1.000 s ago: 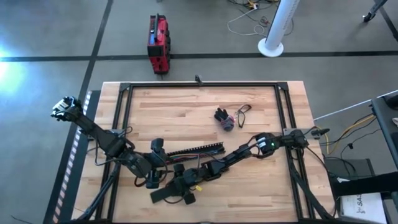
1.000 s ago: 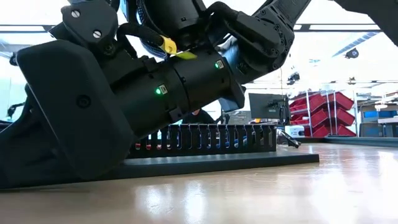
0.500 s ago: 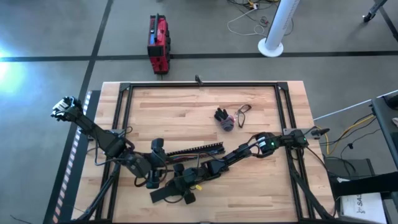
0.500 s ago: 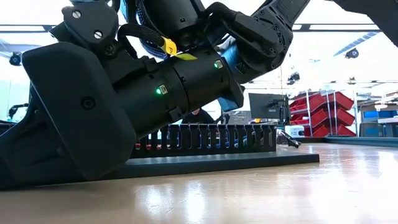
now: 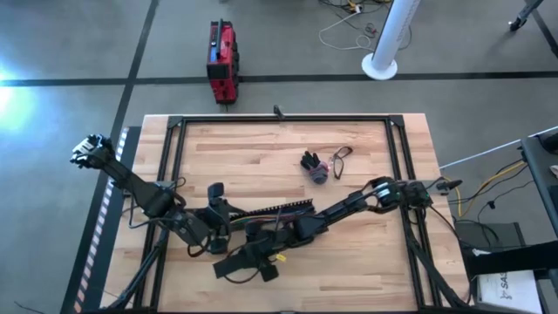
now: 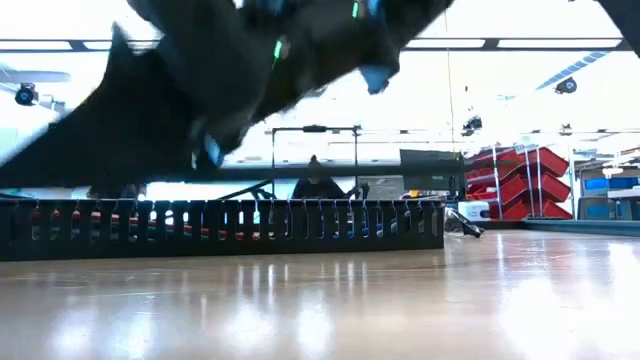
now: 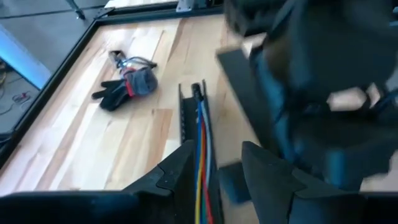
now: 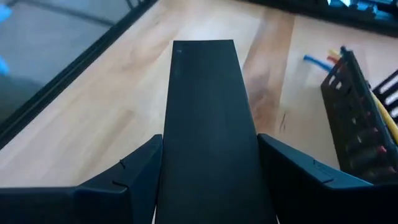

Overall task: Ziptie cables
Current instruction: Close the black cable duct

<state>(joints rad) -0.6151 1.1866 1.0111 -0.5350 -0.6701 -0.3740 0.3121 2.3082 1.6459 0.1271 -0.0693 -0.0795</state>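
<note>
While the right claw [image 8: 208, 180] is clamping a flat black cover strip [image 8: 208, 124] between its fingers, the left claw [image 7: 214, 168], fingers apart, is hovering over the slotted duct [image 7: 186, 118] just ahead, where the cables [image 7: 200, 146] are lying. Judging by this, the duct is being closed; no ziptie is visible, so bundling is waiting.

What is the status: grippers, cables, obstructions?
Right gripper shut on lid, off the table. Left gripper open at duct. Cables in duct. No ziptie seen.
</note>
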